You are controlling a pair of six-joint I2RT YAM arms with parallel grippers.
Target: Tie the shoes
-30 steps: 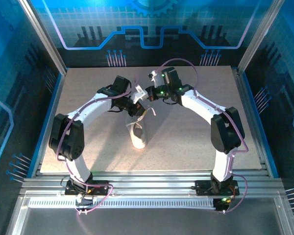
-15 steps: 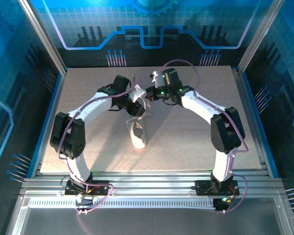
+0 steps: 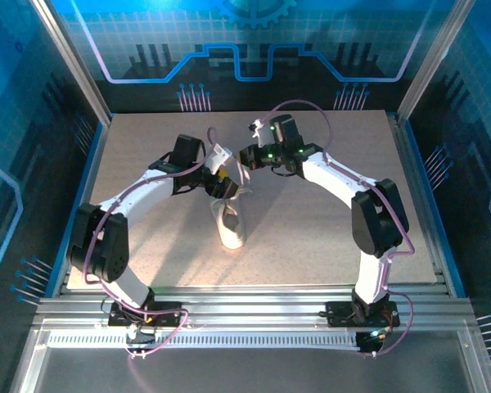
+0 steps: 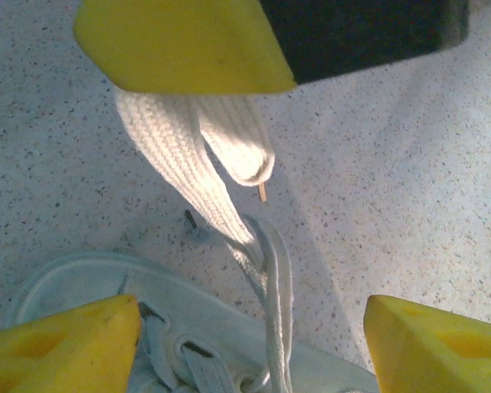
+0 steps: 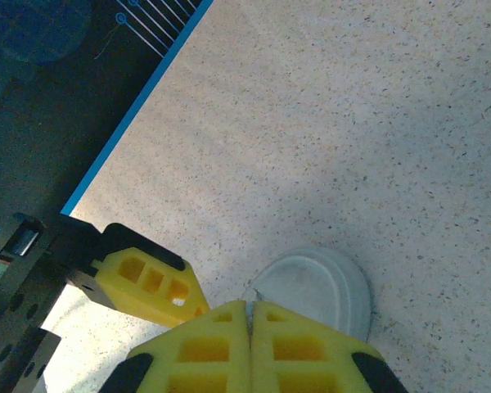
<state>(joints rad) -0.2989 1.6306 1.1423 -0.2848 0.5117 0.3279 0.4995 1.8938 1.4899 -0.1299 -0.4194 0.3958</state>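
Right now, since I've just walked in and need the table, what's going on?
A white sneaker on the table is being tied. The right gripper is shut, apparently pinching the laces and holding them up above the sneaker. The left gripper is open, its fingers either side of those laces, gripping nothing.

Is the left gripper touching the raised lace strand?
Apart: left wrist view shows the left gripper open, the lace strand running free between its fingers.
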